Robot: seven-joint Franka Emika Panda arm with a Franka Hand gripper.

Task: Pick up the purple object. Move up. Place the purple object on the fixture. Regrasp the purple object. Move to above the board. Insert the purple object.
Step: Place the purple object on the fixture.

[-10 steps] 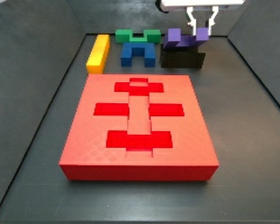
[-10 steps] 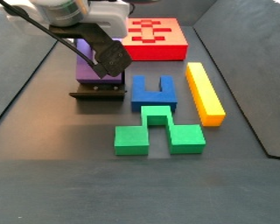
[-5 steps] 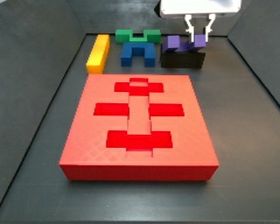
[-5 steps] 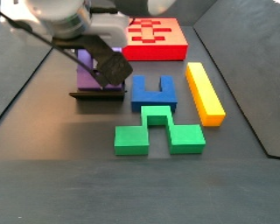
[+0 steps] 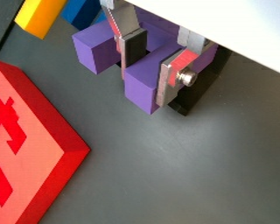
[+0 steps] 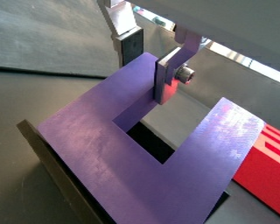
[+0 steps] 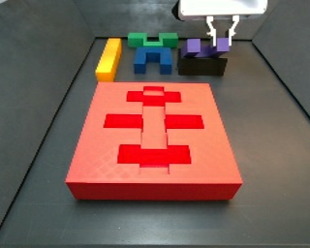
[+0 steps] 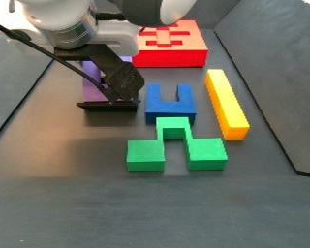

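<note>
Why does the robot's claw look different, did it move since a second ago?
Yes. In a side view the gripper sits lower than before, closer to the black fixture, its fingers down around a prong of the purple block resting there.

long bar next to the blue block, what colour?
Yellow, clearest in a side view; end effector is over at the fixture.
</note>
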